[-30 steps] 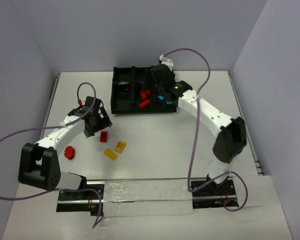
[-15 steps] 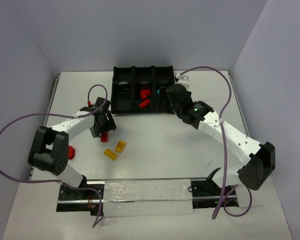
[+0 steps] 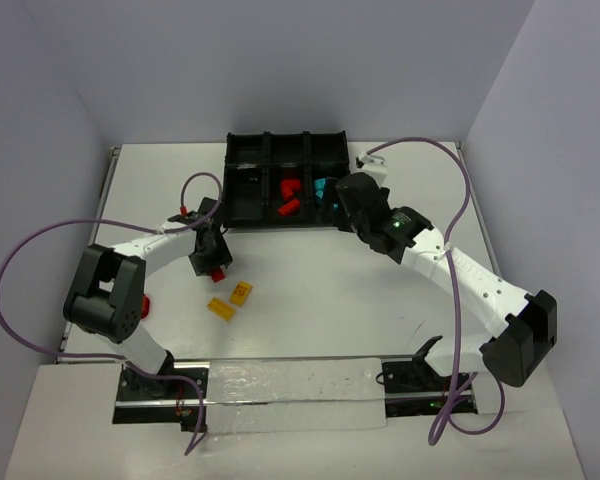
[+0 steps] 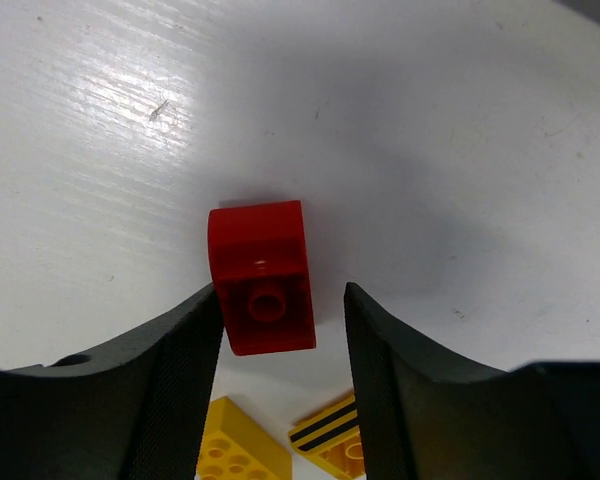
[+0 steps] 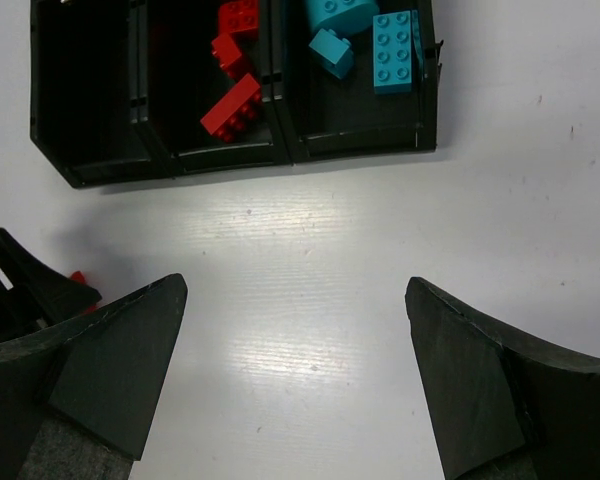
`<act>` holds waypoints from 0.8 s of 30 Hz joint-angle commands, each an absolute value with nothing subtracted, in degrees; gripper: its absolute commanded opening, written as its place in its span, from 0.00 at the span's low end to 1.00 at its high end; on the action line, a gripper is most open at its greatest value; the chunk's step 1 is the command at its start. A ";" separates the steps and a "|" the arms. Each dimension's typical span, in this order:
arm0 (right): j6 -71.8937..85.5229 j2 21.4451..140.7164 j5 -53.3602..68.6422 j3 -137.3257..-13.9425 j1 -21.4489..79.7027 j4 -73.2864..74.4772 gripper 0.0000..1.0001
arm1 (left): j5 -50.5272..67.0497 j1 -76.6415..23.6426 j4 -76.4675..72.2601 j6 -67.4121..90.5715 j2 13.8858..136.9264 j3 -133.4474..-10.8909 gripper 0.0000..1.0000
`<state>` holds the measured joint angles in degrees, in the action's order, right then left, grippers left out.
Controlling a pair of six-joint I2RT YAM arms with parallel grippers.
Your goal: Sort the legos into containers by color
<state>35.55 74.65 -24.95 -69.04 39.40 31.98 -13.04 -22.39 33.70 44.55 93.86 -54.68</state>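
A red lego [image 4: 260,278] lies on the white table between the fingers of my left gripper [image 4: 280,300]. The left finger touches its side and a gap remains at the right finger. From above, the left gripper [image 3: 212,262] stands over that red lego [image 3: 218,273]. Two yellow legos [image 3: 241,293] [image 3: 220,309] lie just in front of it. The black tray [image 3: 285,135] holds red legos [image 3: 288,197] in a middle container and cyan legos [image 3: 325,188] in a right one. My right gripper [image 3: 344,205] hovers open and empty beside the tray.
A red round piece [image 3: 140,303] sits by the left arm's elbow. In the right wrist view, the tray wall [image 5: 280,155] lies ahead of the open right gripper [image 5: 295,290], with bare table beneath. Purple cables loop off both arms.
My left gripper has come down around the red lego and its jaws have narrowed. My right gripper has drawn back from over the tray to its near right corner, jaws wide.
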 commanded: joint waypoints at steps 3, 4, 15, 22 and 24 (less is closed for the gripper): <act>36.33 72.27 -27.13 -68.42 39.74 32.33 0.98 | -12.85 -22.85 30.89 44.75 93.94 -54.73 0.43; 36.30 72.00 -27.21 -68.22 39.78 32.40 0.98 | -12.43 -22.90 30.74 44.49 93.60 -54.81 0.38; 36.43 70.08 -31.42 -65.75 39.73 35.39 0.98 | -8.67 -27.02 32.44 40.02 86.69 -69.30 0.00; 38.90 64.01 -36.99 -60.80 39.78 39.66 0.98 | -2.71 -29.18 32.03 38.56 98.35 -88.63 0.00; 40.00 62.28 -37.38 -59.53 39.73 40.95 0.98 | -2.56 -29.78 32.90 38.21 103.71 -94.41 0.00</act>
